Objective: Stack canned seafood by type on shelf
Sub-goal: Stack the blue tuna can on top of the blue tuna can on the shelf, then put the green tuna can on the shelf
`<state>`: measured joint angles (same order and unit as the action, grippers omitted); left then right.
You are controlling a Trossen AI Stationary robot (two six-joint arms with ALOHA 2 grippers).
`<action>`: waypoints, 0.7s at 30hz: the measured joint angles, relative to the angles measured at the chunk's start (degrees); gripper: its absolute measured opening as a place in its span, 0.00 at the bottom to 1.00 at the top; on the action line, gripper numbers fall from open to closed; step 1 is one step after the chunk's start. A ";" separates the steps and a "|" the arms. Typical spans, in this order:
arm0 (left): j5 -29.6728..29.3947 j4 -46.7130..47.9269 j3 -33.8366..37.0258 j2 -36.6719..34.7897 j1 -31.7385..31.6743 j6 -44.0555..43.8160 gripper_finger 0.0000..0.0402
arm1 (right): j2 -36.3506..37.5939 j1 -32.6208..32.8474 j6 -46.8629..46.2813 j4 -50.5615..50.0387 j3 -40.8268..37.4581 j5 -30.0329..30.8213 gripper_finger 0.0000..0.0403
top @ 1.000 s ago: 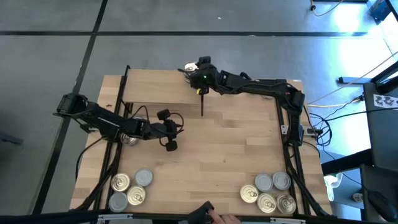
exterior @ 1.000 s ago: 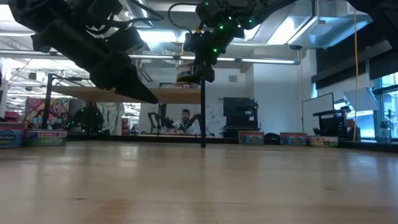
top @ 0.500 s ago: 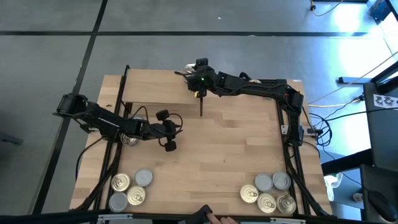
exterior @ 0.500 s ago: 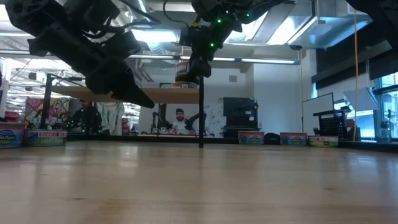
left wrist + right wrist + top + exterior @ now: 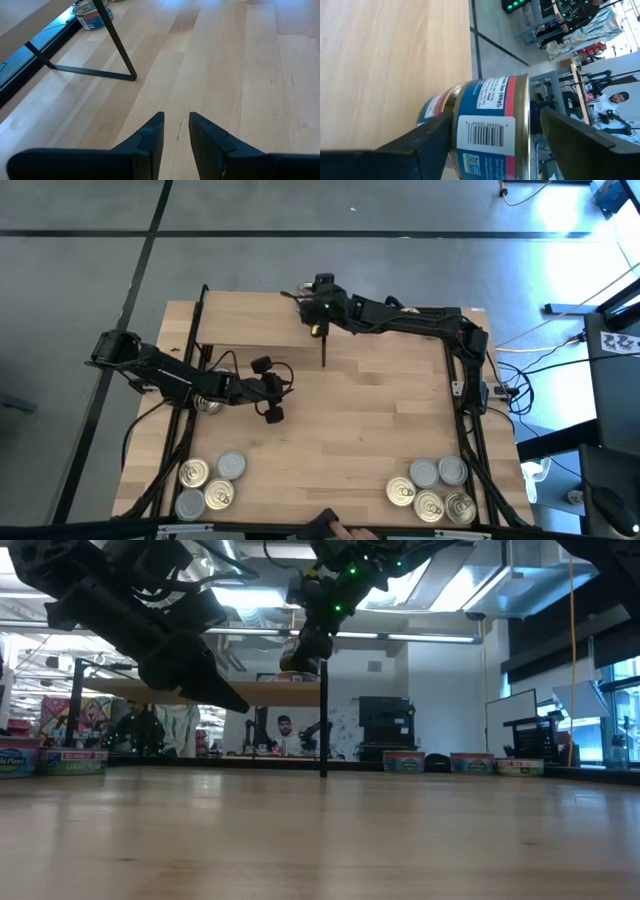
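The shelf [image 5: 255,320] is a raised light-wood board on thin black legs along the table's far left. My right gripper [image 5: 497,112] reaches over the shelf's right end [image 5: 312,285] and is shut on a blue-labelled can [image 5: 487,125] with gold rims. In the low view this can [image 5: 293,662] shows just above the board [image 5: 150,692]; whether it touches the board I cannot tell. My left gripper [image 5: 176,125] hangs nearly closed above the tabletop near the shelf's front [image 5: 271,410], with nothing between its fingers. Another can [image 5: 92,15] stands on the table in front of the shelf's left end. My right gripper has the can's blue-labelled body [image 5: 470,125] between its two fingers, which come nearly level from the table's right. One finger [image 5: 427,142] covers one side of the can. Beside the other fingertip [image 5: 555,125] a narrow slit shows, so contact there is not plain.
Several cans stand at the near left [image 5: 208,482] and several more at the near right [image 5: 432,488]. The shelf's black leg [image 5: 325,350] stands on the table below my right gripper. Bare wood [image 5: 340,430] lies between the two groups.
My right gripper has rolled a little about its own pointing line over the shelf's right end, and the can has turned with it.
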<state>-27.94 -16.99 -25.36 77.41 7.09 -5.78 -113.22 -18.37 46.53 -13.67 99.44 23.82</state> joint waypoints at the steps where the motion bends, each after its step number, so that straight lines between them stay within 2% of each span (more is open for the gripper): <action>1: 0.00 0.00 0.00 0.00 0.00 0.00 0.22 | 0.01 -0.02 -0.30 -0.06 0.00 -0.54 0.73; 10: 0.00 0.00 0.00 0.00 0.00 0.00 0.22 | 0.01 -0.04 -4.20 -0.54 0.00 -3.88 0.73; 21: 0.00 -0.05 0.01 0.00 0.00 0.15 0.22 | 0.08 -0.04 -4.16 2.78 0.07 -1.33 0.73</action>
<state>-27.94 -17.05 -25.36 77.41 7.09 -5.63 -113.14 -18.41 42.37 -10.90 99.50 22.49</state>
